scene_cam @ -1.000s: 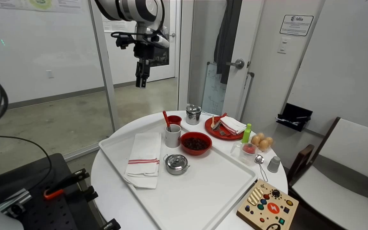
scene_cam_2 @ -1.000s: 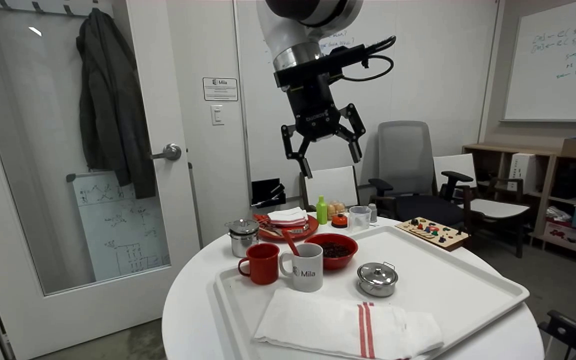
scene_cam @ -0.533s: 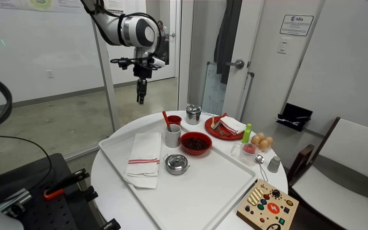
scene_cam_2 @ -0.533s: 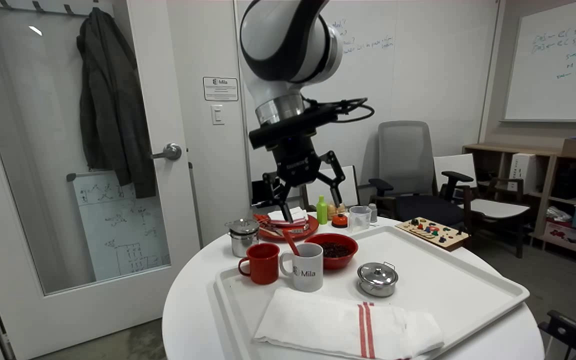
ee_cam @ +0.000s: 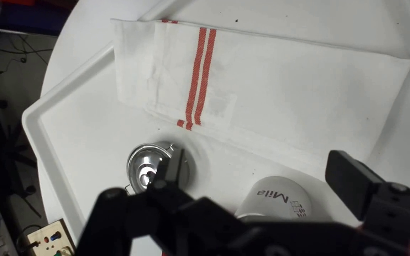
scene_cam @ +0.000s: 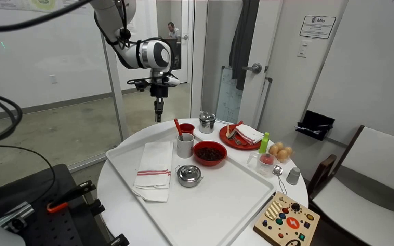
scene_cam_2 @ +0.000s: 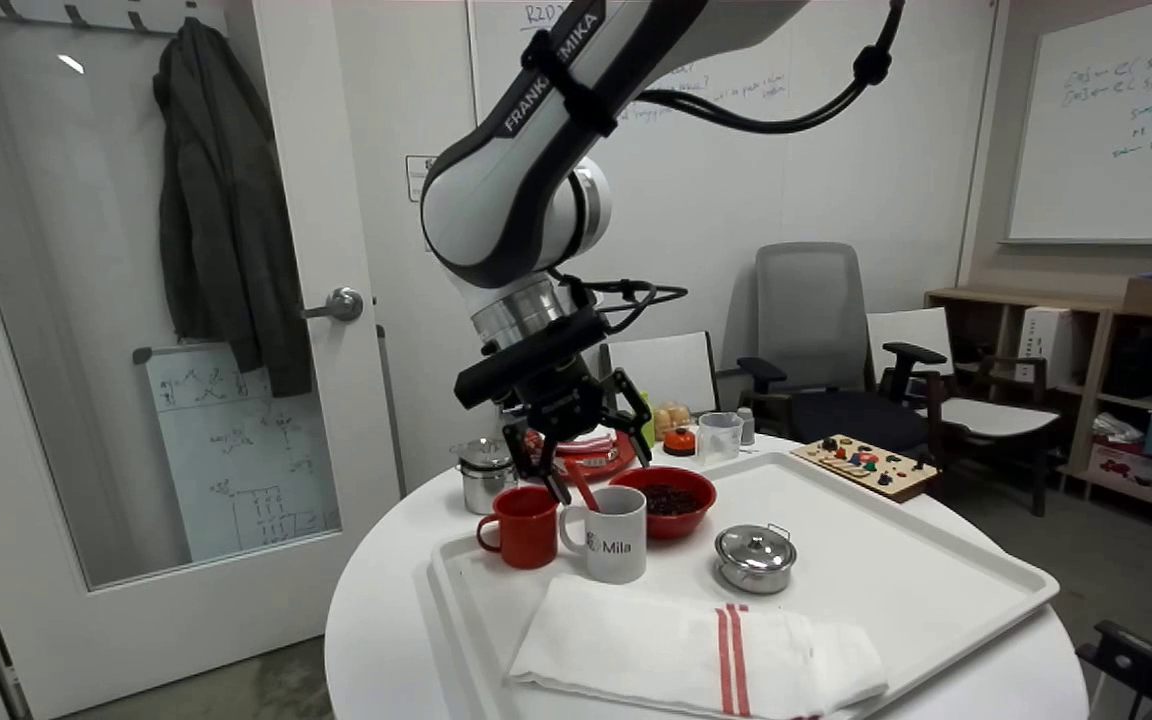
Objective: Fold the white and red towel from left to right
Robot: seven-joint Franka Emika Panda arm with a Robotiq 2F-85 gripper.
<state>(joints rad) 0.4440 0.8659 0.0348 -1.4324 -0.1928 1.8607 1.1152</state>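
Wrist view: your end effector (ee_cam: 257, 161) has its jaws spread wide with nothing gripped, presumably so they can come down either side of a cloth edge. Beyond the fingertips lies the towel (ee_cam: 283, 85), flat on the tray (ee_cam: 87, 103) and in layers, red stripes toward one end; the layering suggests this fold comes after others. A corner of the striped end laps over the tray's rim. The pot (ee_cam: 144, 169) and white mug (ee_cam: 279, 197) stand just beside one long side, apparently to leave the towel its own strip.

In an exterior view your arm (scene_cam: 132, 54) reaches in high over the worktop (scene_cam: 115, 191), likely to clear the utensil (scene_cam: 178, 127) standing in that mug. The end effector hangs well above the towel's level, on the side of its plain end; you see the jaws edge-on, so their spread does not show.

In an exterior view the jaws appear parted and tilted, one fingertip crossing the red mug (scene_cam_2: 524, 530) in sight; the gap between is unclear. The towel lies nearer the camera than both mugs, so you probably need to move across them before going down; a low path may catch the utensil.
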